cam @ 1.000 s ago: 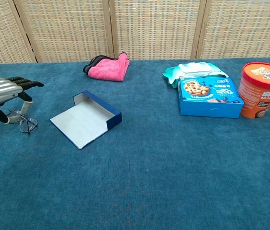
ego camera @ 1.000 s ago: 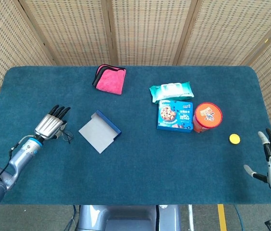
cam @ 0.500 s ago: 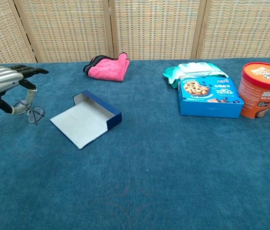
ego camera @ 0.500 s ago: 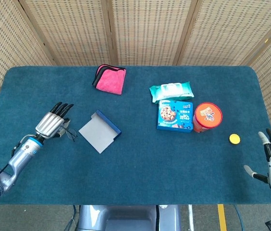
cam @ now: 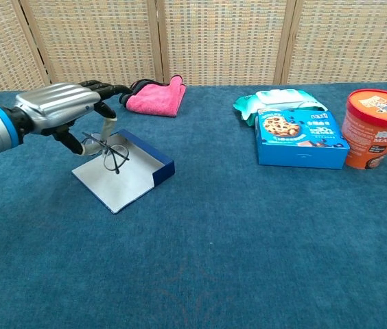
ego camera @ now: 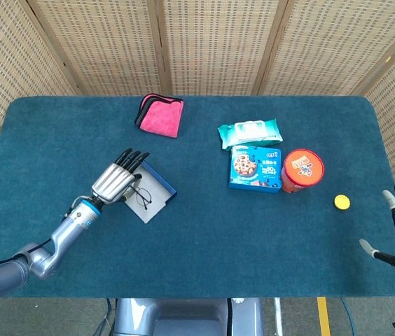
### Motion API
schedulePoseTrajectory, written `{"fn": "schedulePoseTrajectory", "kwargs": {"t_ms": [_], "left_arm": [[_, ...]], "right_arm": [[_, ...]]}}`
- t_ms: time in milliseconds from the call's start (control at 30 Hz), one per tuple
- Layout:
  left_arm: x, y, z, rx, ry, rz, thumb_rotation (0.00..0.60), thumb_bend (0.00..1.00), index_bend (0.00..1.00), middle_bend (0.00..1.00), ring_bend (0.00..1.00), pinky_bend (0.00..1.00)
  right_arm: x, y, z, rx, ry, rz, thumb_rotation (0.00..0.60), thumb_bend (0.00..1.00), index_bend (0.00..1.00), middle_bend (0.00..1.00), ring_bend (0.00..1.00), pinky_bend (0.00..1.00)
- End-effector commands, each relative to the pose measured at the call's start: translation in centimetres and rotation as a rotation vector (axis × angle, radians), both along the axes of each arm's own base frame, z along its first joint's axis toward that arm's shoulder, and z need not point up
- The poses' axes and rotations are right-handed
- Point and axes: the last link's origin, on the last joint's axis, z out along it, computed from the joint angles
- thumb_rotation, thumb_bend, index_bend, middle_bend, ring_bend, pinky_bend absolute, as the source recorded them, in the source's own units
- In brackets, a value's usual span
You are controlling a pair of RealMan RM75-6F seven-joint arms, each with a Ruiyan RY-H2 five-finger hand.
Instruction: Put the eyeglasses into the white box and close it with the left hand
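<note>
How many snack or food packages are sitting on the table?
2, both right of centre: a blue cookie box and an orange tub beside the box.

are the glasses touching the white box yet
Apart. In the chest view the eyeglasses hang from the left hand, lenses above the white box floor, with a gap showing beneath them.

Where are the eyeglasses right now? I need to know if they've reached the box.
In both views the eyeglasses hang from the left hand over the open white box, left of centre on the table.
</note>
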Motion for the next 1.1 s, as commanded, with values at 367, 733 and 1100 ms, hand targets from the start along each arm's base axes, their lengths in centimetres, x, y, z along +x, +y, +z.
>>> {"fn": "schedulePoseTrajectory", "kwargs": {"t_ms": [367,733,1100], "left_arm": [[0.3,1.2,-2.7,0.026,0.022,0.016,0.6,0.39,0.61,0.0,0.0,0.0],[0.0,1.6,-4.1,0.019,0.003,-0.021,0.6,0.37,0.61,0.0,0.0,0.0],[0.2,1.8,-5.2,0.036,0.058,-0.054,0.6,0.37,0.61,0.0,0.0,0.0]], "right_arm": [[0.0,0.0,0.1,0.006,-0.013,0.001,0.6,0.0,0.0,0.0,0.0,0.0],[0.0,-0.1,0.2,0.005,-0.014,0.0,0.6,0.0,0.0,0.0,0.0,0.0],[-0.2,-0.1,0.4,0.004,-0.021,-0.004,0.6,0.0,0.0,0.0,0.0,0.0]]}}
